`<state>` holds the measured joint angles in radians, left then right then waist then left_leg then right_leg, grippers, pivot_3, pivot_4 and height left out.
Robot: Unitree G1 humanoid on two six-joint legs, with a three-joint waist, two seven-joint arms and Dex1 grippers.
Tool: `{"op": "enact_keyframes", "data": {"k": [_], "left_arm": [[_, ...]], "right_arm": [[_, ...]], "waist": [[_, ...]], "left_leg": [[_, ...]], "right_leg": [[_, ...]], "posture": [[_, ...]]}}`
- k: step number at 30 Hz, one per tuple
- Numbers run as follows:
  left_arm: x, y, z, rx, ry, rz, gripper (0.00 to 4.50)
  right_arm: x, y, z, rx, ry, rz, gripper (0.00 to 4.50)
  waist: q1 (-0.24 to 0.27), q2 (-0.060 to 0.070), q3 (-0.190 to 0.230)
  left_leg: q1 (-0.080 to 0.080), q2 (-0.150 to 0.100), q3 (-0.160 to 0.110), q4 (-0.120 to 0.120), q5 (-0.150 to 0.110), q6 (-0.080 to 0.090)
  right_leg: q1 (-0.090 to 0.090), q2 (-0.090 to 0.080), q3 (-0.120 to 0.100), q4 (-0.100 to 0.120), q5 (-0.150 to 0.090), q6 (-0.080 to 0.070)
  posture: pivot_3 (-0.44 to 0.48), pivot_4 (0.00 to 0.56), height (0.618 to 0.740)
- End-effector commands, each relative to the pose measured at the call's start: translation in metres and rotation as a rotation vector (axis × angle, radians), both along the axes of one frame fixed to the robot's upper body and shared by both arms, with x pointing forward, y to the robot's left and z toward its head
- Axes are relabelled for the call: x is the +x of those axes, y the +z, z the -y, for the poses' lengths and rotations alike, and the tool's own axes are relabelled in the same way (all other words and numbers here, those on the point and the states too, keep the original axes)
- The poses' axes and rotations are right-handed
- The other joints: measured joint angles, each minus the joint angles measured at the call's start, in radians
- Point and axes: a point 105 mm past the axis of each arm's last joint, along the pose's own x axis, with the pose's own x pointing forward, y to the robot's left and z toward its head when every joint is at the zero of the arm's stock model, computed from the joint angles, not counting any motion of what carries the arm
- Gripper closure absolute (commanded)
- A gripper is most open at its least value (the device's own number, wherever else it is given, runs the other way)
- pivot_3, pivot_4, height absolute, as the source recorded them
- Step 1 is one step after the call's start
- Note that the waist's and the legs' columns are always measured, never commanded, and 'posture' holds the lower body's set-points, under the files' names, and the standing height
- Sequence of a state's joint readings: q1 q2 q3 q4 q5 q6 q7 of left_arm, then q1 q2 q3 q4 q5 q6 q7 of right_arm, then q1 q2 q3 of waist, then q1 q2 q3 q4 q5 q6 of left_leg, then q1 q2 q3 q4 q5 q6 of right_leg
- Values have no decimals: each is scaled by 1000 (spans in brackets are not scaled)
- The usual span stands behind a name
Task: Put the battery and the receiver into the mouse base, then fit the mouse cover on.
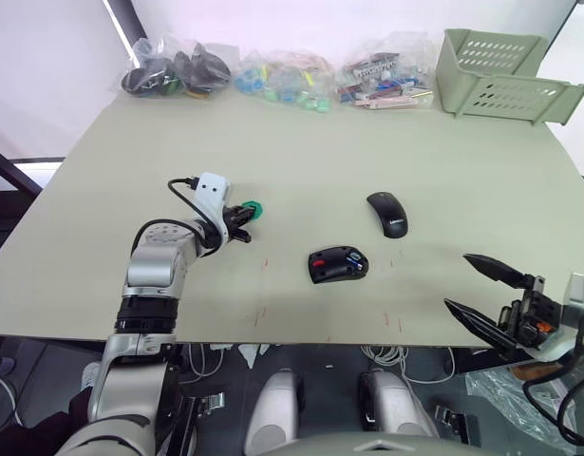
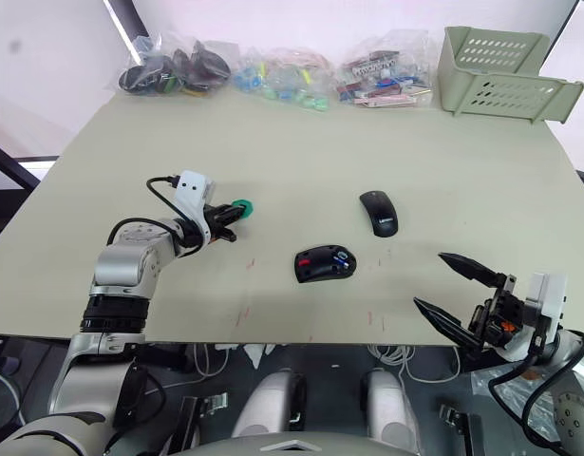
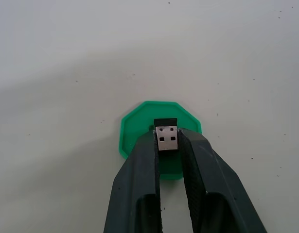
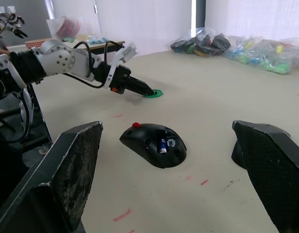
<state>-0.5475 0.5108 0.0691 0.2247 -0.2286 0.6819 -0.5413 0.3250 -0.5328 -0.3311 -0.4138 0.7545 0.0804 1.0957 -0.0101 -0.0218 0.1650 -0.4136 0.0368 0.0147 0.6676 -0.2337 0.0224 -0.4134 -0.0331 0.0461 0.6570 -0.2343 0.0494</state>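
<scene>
Pale tabletop [image 1: 301, 161] carries the mouse base [image 1: 337, 263] at centre, the mouse cover [image 1: 387, 213] just beyond. Left wrist view: the left gripper [image 3: 167, 145] pinches the receiver [image 3: 167, 136] over a green disc [image 3: 139, 131]. Right wrist view: the right gripper [image 4: 173, 170] jaws gape wide near the base, the battery [image 4: 163, 145] seated inside.

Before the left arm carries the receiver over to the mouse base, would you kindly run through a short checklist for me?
1. Left gripper shut on the receiver: ok.
2. Receiver lifted clear of the green disc: not yet.
3. Battery seated in the mouse base: ok, blue cylinder lies in the base.
4. Base uncovered: ok, the mouse cover lies apart on the table.
5. Right gripper out of the path: ok, open near the table's edge.
</scene>
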Motion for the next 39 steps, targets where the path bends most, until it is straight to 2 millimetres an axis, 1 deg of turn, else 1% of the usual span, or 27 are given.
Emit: {"op": "enact_keyframes", "data": {"k": [1, 7, 9, 11, 14, 15, 17, 21, 22, 24, 26, 28, 29, 30, 32, 33, 34, 36, 39], "left_arm": [[0, 14, -1, 18, -8, 45, 4076], [-1, 18, -2, 24, -23, 62, 4076], [-4, 27, 1, -6, -61, 90, 4076], [-13, 38, 3, -48, -132, 119, 4076], [-29, 47, 6, -90, -231, 129, 4076], [-33, 51, 6, -104, -259, 130, 4076], [-45, 59, 5, -115, -342, 123, 4076], [-61, 76, 3, -114, -457, 105, 4076], [-64, 80, 4, -122, -485, 105, 4076], [-68, 85, 7, -136, -529, 93, 4076], [-69, 88, 9, -136, -557, 84, 4076], [-70, 90, 11, -138, -589, 62, 4076], [-70, 92, 13, -136, -613, 60, 4076], [-69, 96, 19, -128, -657, 59, 4076], [-69, 101, 26, -113, -716, 60, 4076], [-69, 102, 28, -107, -732, 59, 4076], [-70, 104, 32, -82, -770, 64, 4076], [-73, 107, 41, -41, -847, 78, 4076], [-74, 111, 50, -10, -919, 99, 4076]], "right_arm": [[-1, 9, -2, 4, 9, 42, 0], [1, 12, -4, 4, 16, 51, 0], [3, 17, -6, 10, 18, 58, 0], [7, 24, -12, 11, 29, 57, 0], [10, 29, -23, -13, 61, 36, 0], [12, 30, -26, -4, 64, 2, 0], [19, 41, -36, -11, 63, -3, 0], [22, 70, -62, -40, 124, 19, 0], [21, 74, -70, -31, 164, -16, 0], [20, 76, -81, -31, 235, -153, 0], [24, 80, -87, -88, 223, -175, 0], [36, 73, -88, -167, 149, -275, 0], [37, 77, -94, -141, 191, -300, 0], [45, 77, -101, -134, 211, -353, 0], [56, 81, -111, -116, 226, -396, 0], [60, 81, -112, -120, 218, -410, 0], [62, 79, -117, -166, 222, -413, 0], [68, 79, -123, -176, 233, -479, 0], [79, 80, -127, -175, 219, -576, 0]], "waist": [[0, 0, 0], [0, 0, 0], [0, 0, 0], [-4, 0, 0], [-7, 0, 1], [-4, 0, 1], [-3, 0, 1], [-2, 0, 2], [-3, 0, 3], [-1, -1, 3], [3, -3, 5], [0, -3, 7], [-2, -4, 8], [-2, -7, 9], [-4, -8, 9], [-4, -8, 10], [-3, -8, 10], [-4, -7, 10], [-4, -8, 10]], "left_leg": [[0, 0, 0, 0, 0, 0], [0, 0, 0, 0, 0, 0], [0, 0, 0, 0, 0, 0], [0, 0, 0, 0, 0, 0], [0, 1, 1, 0, 0, 0], [0, 1, 0, 0, 0, 0], [0, 1, -1, 0, 0, 0], [0, 1, 0, 0, 0, 0], [-1, 1, 0, 0, 0, 0], [-1, 2, 0, 0, 0, 0], [-1, 2, -1, 0, 0, 0], [-2, 2, -1, 0, 0, 0], [-2, 2, 0, 0, 0, 0], [-3, 2, 1, 0, 0, 0], [-2, 2, 1, 1, 0, 0], [-2, 2, 1, 1, 0, 0], [-2, 1, 1, 0, 0, 0], [-3, 1, 1, -1, 0, 0], [-9, 1, 1, -1, 0, 0]], "right_leg": [[0, 0, 0, 0, 0, 0], [0, 0, 0, 0, 0, 0], [0, 0, 0, 0, 0, 0], [0, 0, 0, 0, 0, -1], [-1, 0, 0, 1, 1, -3], [-1, 0, 0, 1, 1, -4], [-1, 0, -1, 1, 1, -4], [-2, 0, 0, 1, 1, -4], [-2, 0, 0, 1, 1, -4], [-2, -1, 0, 0, 1, -4], [-1, -1, -1, 0, 1, -4], [-2, -2, -1, -1, 1, -4], [-2, -2, 0, -1, 1, -4], [-2, -3, 1, -1, 1, -4], [-2, -2, 0, -1, 1, -4], [-2, -1, 0, -1, 1, -4], [-2, -1, 0, -1, 1, -4], [-4, -1, 0, -1, 1, -4], [-9, -1, 0, 0, 2, -2]], "posture": [[0, 150, 740], [0, 150, 740], [0, 150, 740], [0, 150, 740], [0, 150, 740], [0, 150, 740], [0, 150, 740], [0, 150, 740], [0, 150, 740], [0, 150, 740], [0, 150, 740], [0, 150, 740], [0, 150, 740], [0, 150, 740], [0, 150, 740], [0, 150, 740], [0, 150, 740], [0, 150, 740], [0, 150, 740]]}}
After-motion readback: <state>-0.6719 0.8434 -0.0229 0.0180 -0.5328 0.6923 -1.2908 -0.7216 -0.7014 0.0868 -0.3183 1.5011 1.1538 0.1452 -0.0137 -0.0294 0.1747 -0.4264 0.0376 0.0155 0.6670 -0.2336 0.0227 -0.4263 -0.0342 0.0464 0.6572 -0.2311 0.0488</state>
